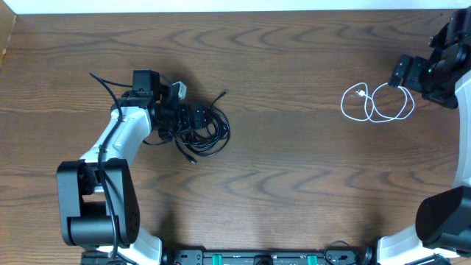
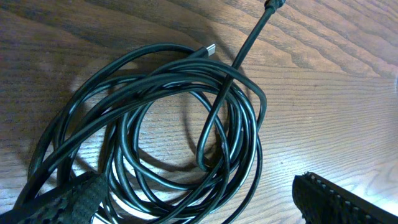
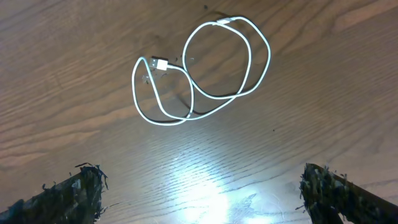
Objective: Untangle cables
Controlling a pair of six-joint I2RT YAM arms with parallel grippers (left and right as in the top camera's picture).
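A bundle of black cables lies coiled in loops left of the table's middle, with plug ends sticking out at the upper right and the bottom. My left gripper hangs over the bundle's left side. In the left wrist view the black coils fill the left and middle of the frame. That gripper is open, its fingers wide apart, and several strands lie loose between them. The white cable lies apart at the right in two loose loops. My right gripper is open and empty, just right of it.
The wooden table bears only the two cable groups. The left arm's base stands at the front left, with a thin black wire beside the arm. The right arm's base is at the front right. The far edge runs along the top.
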